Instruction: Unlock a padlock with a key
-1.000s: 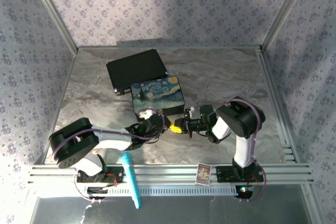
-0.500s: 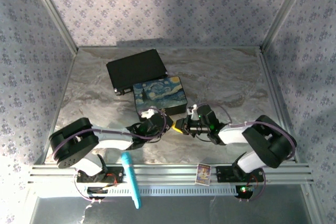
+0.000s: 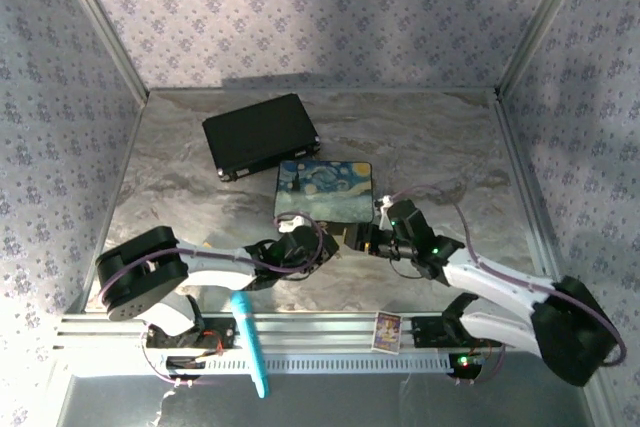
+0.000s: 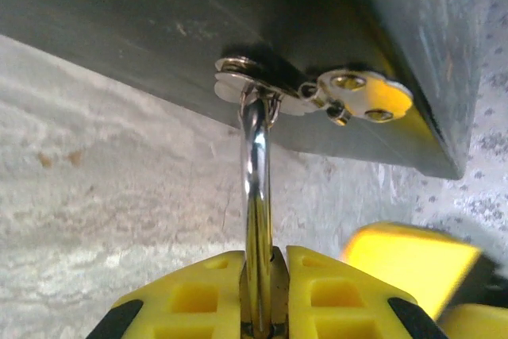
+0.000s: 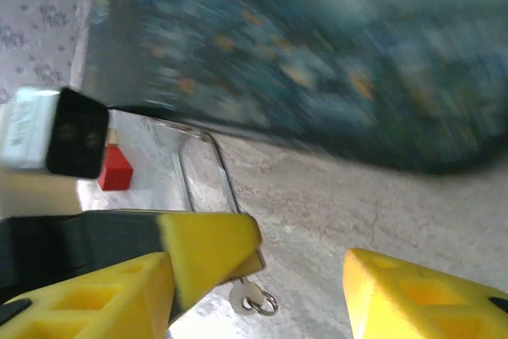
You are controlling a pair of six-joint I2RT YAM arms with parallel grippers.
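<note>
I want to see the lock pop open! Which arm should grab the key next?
Probably the right arm. The right gripper is open and faces the key just in front of it. The left gripper is busy, shut on the padlock by its brass body at the box.

Overhead view. A marbled table (image 3: 430, 147) is enclosed by flowered walls (image 3: 300, 7). A black case (image 3: 260, 133) lies toward the back, with a painted box (image 3: 324, 189) just in front of it. The left gripper (image 3: 320, 243) and right gripper (image 3: 353, 238) meet at the box's near edge. A teal stick (image 3: 250, 343) and a small card (image 3: 387, 330) lie at the front rail (image 3: 520, 323).
</note>
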